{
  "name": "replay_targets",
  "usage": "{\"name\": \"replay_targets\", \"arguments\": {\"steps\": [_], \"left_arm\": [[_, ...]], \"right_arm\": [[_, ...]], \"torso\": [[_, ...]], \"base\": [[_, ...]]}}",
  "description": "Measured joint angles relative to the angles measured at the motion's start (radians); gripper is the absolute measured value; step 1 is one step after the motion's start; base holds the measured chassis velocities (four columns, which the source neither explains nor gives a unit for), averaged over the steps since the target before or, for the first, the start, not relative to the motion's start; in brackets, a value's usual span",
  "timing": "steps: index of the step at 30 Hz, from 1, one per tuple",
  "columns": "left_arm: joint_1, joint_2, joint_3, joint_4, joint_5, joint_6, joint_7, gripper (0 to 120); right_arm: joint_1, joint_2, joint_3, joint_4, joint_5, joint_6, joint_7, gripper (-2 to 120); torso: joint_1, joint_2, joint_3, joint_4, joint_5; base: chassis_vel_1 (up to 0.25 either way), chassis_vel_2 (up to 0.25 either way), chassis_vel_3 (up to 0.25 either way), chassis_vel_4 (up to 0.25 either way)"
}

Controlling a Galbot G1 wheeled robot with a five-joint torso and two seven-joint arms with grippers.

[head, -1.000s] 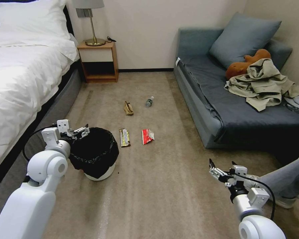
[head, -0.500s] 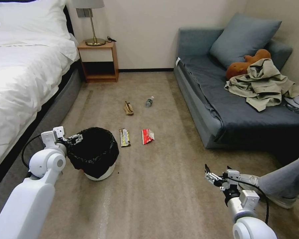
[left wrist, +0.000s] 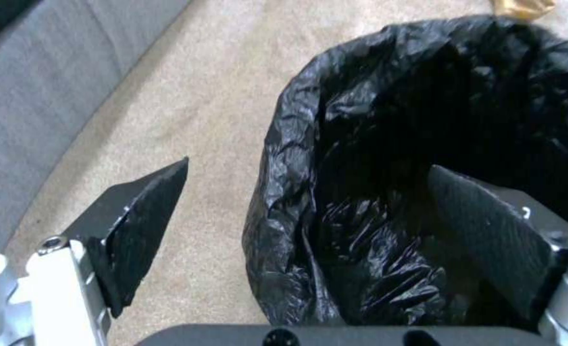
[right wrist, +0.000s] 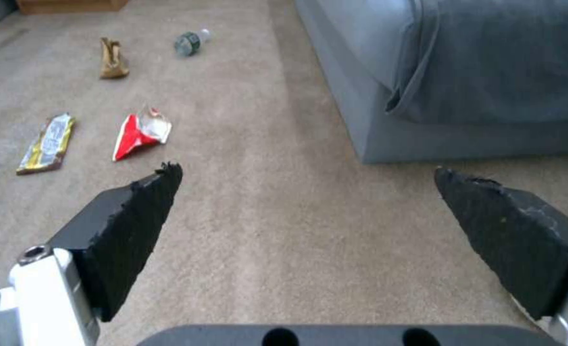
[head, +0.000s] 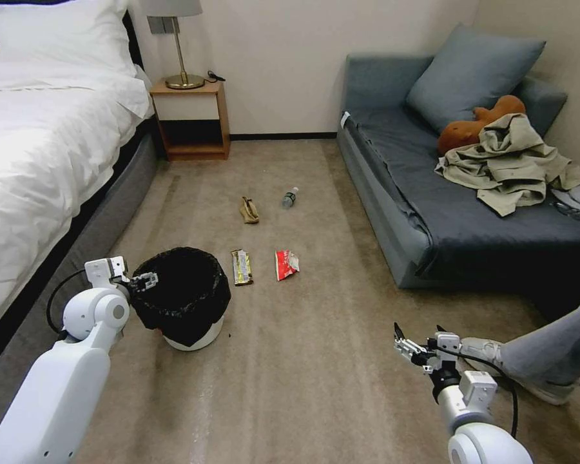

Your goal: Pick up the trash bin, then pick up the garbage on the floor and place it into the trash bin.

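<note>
Bin [head: 185, 303] stands upright on the carpet [head: 316, 386] beside the bed [head: 38, 148], mouth up, its black bag [left wrist: 387, 158] draped over the rim. I have the left claw [head: 146, 281] at the rim on the bed side, fingers apart and straddling it: in the left wrist view one finger [left wrist: 137, 226] hangs outside over the carpet and the other [left wrist: 495, 235] sits inside the bag, with nothing clamped. Just right of the bin lies the bar wrapper [head: 241, 267], long axis running away from me, and the red wrapper [head: 286, 264] lies near it on the sofa [head: 444, 212] side. Farther off I see the paper bag [head: 249, 210] and the bottle [head: 290, 197], which is on its side, cap pointing away. My right claw [head: 417, 341] hovers low over bare carpet, fingers wide apart, well apart from all the litter.
</note>
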Motion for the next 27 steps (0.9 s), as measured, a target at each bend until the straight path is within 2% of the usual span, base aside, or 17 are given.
{"name": "replay_targets", "arguments": {"steps": [12, 18, 27], "left_arm": [[-0.056, -0.035, 0.023, 0.099, -0.002, 0.002, -0.004, 99], [-0.102, -0.059, 0.036, 0.181, 0.000, 0.002, -0.003, 98], [-0.150, -0.069, 0.052, 0.232, -0.002, 0.001, -0.003, 94]], "right_arm": [[0.007, 0.003, -0.020, -0.033, -0.009, 0.008, 0.000, 100], [0.016, -0.005, -0.026, -0.046, -0.007, 0.006, 0.002, 100], [0.013, 0.009, -0.054, -0.056, -0.024, 0.006, 0.002, 100]], "torso": [[0.000, 0.000, 0.000, 0.0000, 0.0001], [0.000, 0.000, 0.000, 0.0000, 0.0000], [0.000, 0.000, 0.000, 0.0000, 0.0000]], "base": [[0.000, 0.000, 0.000, 0.000], [0.000, 0.000, 0.000, 0.000], [0.000, 0.000, 0.000, 0.000]]}}
